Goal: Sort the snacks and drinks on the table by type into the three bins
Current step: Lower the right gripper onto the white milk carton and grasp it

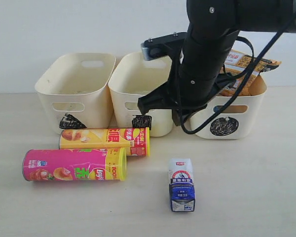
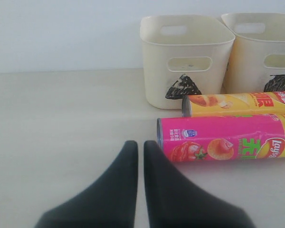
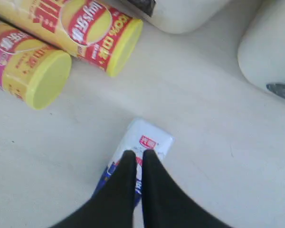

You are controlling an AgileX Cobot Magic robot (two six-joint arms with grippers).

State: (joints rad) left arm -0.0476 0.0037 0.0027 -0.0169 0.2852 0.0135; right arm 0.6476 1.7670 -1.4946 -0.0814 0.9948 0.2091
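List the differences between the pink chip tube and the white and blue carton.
The pink tube is a long round can; the carton is short and boxy. The pink tube is mostly pink with a yellow end; the carton is white and blue. The pink tube lies right beside the yellow tube; the carton sits alone. Both rest on the table, outside the bins.

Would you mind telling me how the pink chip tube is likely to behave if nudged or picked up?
The pink tube lies on its side on the table, so a sideways nudge would probably roll it. Its glossy round wall may slip in a pinch. It looks stiff, so it likely keeps its shape.
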